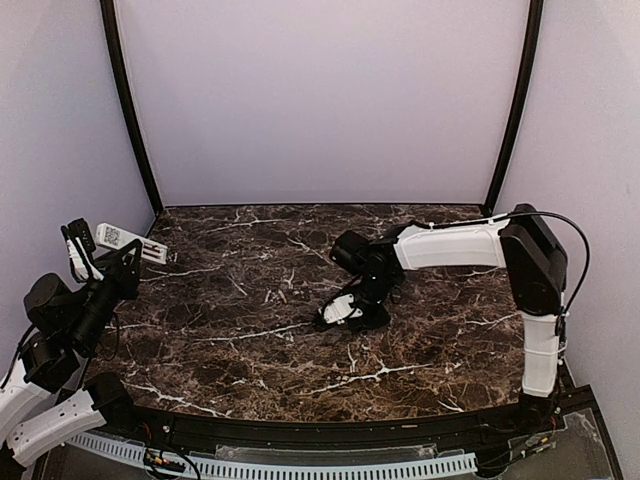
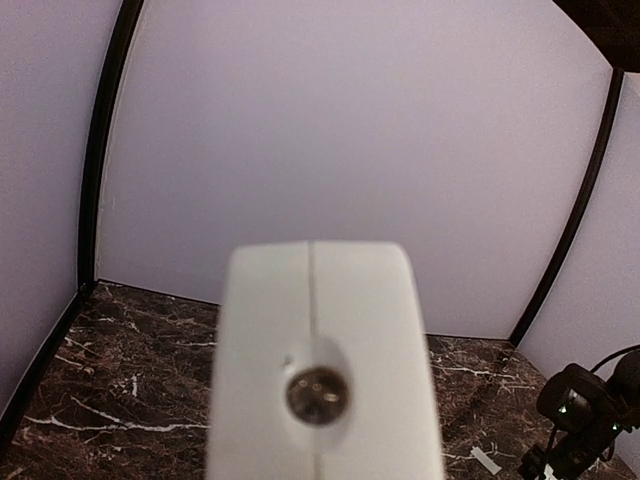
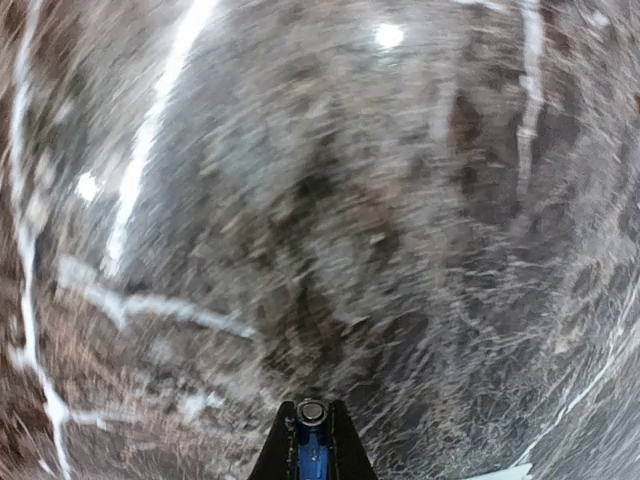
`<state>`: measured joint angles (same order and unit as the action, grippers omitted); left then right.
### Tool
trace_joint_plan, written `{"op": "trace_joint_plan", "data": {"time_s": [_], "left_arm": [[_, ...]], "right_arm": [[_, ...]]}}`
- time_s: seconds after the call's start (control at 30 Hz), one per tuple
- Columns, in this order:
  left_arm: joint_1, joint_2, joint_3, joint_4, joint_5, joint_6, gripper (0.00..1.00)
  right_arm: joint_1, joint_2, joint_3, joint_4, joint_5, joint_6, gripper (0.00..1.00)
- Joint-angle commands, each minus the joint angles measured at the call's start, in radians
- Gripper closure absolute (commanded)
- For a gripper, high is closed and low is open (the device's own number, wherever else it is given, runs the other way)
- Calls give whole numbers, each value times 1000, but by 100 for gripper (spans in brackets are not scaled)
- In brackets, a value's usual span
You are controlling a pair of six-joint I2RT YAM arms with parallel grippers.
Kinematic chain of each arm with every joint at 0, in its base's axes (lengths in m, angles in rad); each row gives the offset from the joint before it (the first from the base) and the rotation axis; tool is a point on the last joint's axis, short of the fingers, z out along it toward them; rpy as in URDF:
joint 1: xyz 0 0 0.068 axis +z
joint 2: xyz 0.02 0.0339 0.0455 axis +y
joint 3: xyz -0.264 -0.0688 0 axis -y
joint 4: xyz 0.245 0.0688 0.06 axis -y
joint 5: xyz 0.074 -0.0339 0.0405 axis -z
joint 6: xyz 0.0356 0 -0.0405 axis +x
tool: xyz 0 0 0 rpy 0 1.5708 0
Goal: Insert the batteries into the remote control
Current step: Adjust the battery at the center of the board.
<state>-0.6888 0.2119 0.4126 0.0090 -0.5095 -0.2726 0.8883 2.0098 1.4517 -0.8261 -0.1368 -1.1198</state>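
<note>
A blue battery [image 3: 312,455] lay lengthwise between the fingers of the right gripper [image 3: 312,410], whose jaws were closed tight on it. It was low over the marble table [image 1: 250,340], near the middle. The wrist view there was smeared, so I couldn't tell whether the battery had quite cleared the stone.

Well apart from it, at the left edge, the remote control [image 1: 130,243] was up off the table. The left gripper [image 1: 122,262] had it clamped in narrowly parted jaws, pointing toward the back wall. From the left wrist its white end stood in the lower middle of the view, with a small round metal contact set on the middle seam.

To my eye the step in hand was picking up a battery, with the loading itself not yet begun. The next move would call for carrying the battery across that wide gap, lining its long axis up with the bay, and putting the correct end toward the contact. The open bay showed in the top view, facing up, so the left arm might just need to hold the handset steady.
</note>
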Motion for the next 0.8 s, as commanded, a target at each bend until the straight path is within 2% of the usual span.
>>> {"op": "trace_joint_plan", "data": {"time_s": [0.0,0.17,0.3,0.47,0.77], "left_arm": [[5,22,35,6,33,-1,100],[5,62,44,19,96,-39,100],[6,94,52,39,115,-43,100],[5,119,70,54,126,-38,100],[5,152,93,56,153,-46,100]], "right_arm": [[19,120,118,-34,42,485,100],[34,187,130,-73,61,628,100],[52,199,132,-70,58,680,99],[64,197,123,-45,48,697,78],[64,141,129,19,23,692,66]]}}
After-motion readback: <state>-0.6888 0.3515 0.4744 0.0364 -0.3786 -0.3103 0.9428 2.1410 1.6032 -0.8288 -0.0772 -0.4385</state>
